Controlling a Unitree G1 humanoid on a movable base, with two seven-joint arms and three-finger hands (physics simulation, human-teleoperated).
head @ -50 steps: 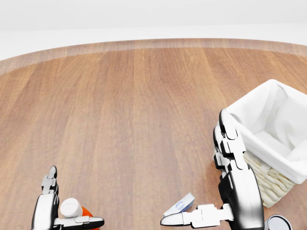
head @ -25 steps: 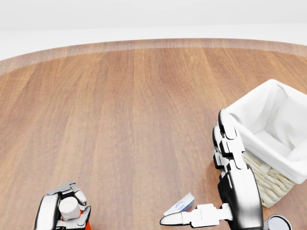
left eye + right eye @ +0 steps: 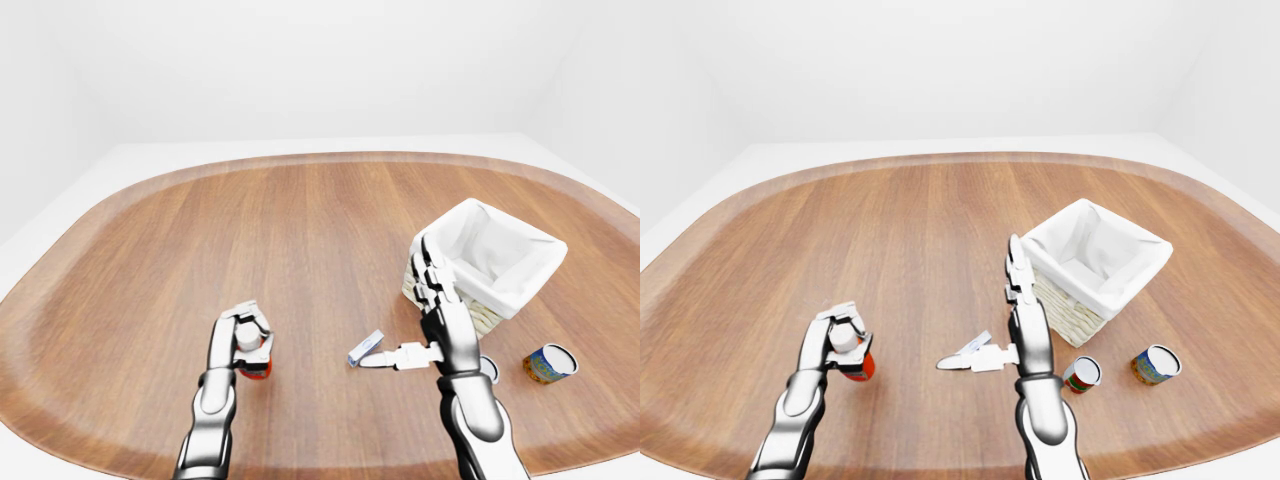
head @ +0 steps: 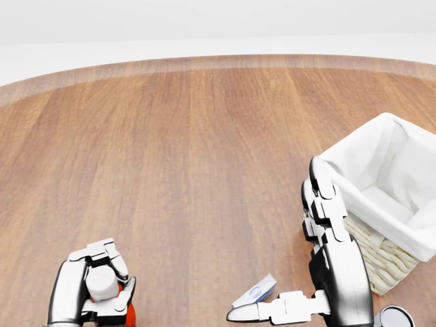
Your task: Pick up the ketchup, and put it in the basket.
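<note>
Grasp step: my left hand, fingers clamped on ketchup. Right hand, fingers apart. Next, I judge: lift, carry rightward to basket.

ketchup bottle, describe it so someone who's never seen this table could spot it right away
On the oval wooden table, look at the lower left of the left-eye view, far across from the white-lined basket. There the left hand has its fingers closed round the ketchup, a small red bottle with a white cap. It is the only red thing on the left; the cans lie at the right by the basket.
</note>
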